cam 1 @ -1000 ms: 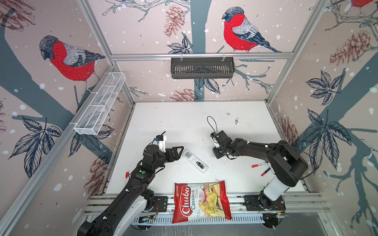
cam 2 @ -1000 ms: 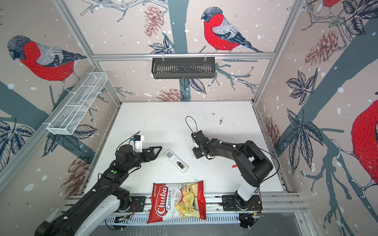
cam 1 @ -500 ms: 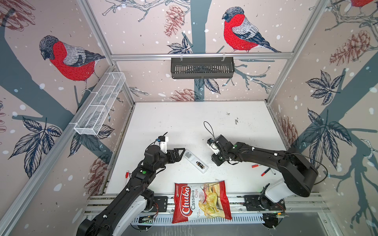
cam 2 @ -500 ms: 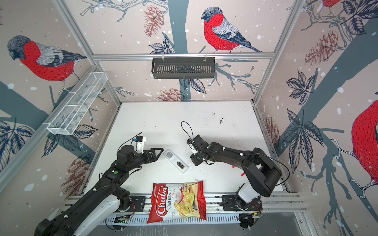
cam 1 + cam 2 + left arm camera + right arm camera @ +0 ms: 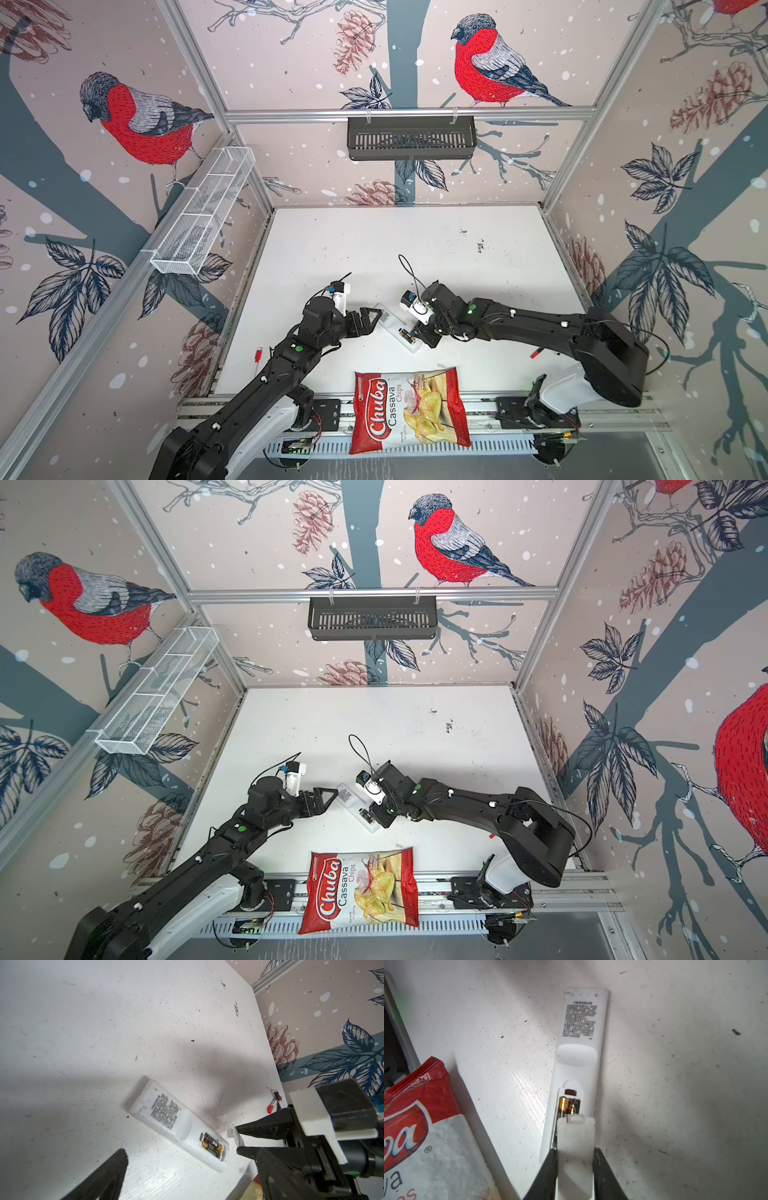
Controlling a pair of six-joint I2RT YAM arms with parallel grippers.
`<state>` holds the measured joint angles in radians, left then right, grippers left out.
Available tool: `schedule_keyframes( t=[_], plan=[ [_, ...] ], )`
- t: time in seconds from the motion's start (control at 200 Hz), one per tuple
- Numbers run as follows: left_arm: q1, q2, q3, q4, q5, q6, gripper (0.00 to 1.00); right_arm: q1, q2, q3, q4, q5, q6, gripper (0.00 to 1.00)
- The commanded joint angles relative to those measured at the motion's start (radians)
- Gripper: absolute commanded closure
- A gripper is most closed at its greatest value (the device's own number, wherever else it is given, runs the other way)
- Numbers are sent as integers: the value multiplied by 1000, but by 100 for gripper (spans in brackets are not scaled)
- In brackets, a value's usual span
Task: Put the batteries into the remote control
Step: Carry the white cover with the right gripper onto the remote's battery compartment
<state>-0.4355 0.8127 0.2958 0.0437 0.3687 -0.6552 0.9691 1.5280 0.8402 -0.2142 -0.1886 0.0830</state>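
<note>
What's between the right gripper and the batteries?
Only the white battery cover, pinched in the right gripper and overlapping the batteries; seen in the right wrist view.

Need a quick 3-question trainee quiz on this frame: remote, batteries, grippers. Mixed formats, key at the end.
1. True or false: both batteries already lie in the open compartment of the remote control.
2. What is the right gripper shut on? A) nothing B) one battery C) the white battery cover
3. Fill in: the left gripper is ____, holding nothing.

Key: 1 true; 2 C; 3 open.
</note>
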Motion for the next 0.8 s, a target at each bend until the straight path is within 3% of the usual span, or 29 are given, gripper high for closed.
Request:
schedule_keyframes(
  t=[0.0, 0.795],
  plan=[
    [1, 11, 14, 12, -2, 14, 3, 14, 26, 14, 38, -1, 0, 71],
    [-24, -8, -7, 23, 44, -11, 3, 48, 131, 64, 54, 41, 88, 71]
  ],
)
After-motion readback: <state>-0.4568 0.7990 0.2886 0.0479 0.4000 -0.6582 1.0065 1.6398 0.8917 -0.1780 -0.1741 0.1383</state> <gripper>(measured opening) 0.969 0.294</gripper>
